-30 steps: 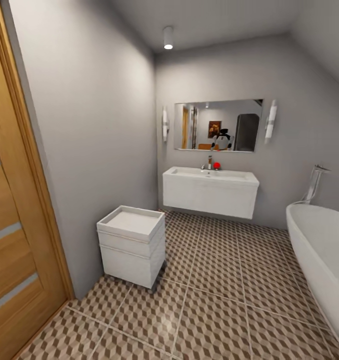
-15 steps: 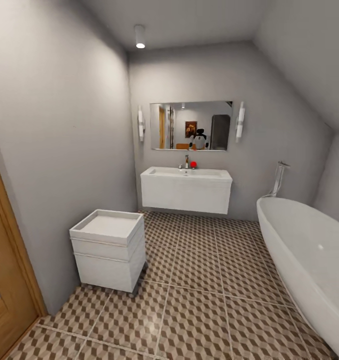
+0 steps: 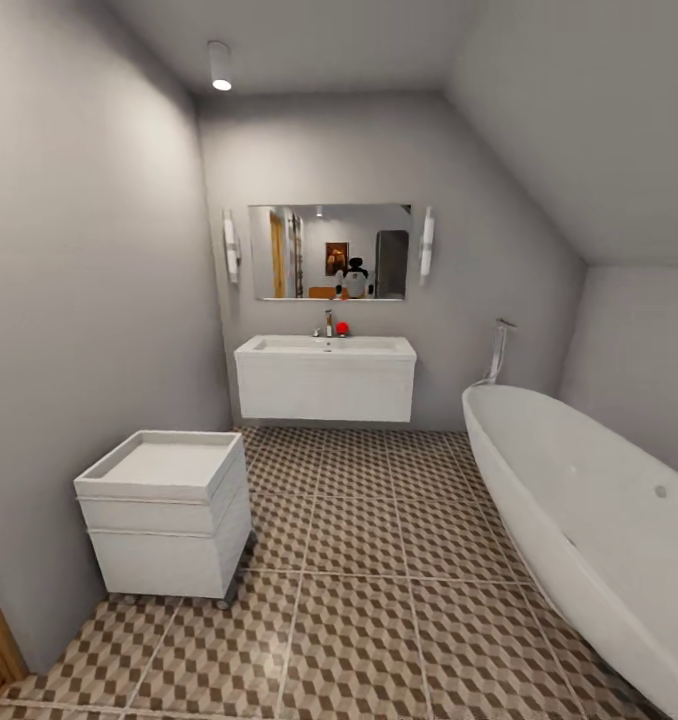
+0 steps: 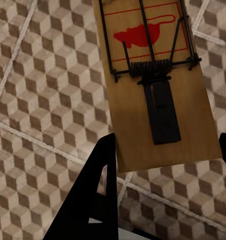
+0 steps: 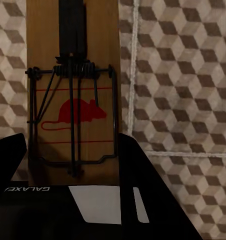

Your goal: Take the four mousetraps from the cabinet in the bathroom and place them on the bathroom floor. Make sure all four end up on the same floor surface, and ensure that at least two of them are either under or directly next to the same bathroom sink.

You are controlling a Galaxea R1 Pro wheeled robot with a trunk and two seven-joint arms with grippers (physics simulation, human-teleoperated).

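Observation:
My left gripper is shut on a mousetrap, a flat wooden board with a red mouse print and a dark wire spring, held above the cube-patterned bathroom floor. A second mousetrap sits between the black fingers of my right gripper, which is shut on it over the same tiling. Ahead in the head view, the white sink on its wall-hung vanity stands at the far wall, beyond the tiled floor. The orange-brown cabinet is out of view.
A small white drawer unit stands by the left wall. The white oval bathtub runs along the right side. A mirror hangs over the sink, and a red object sits by the tap. Open tiles lie between unit and tub.
The head camera has swung right: the wooden door has slid out at the left, more of the bathtub shows, and the sink sits further left in the picture.

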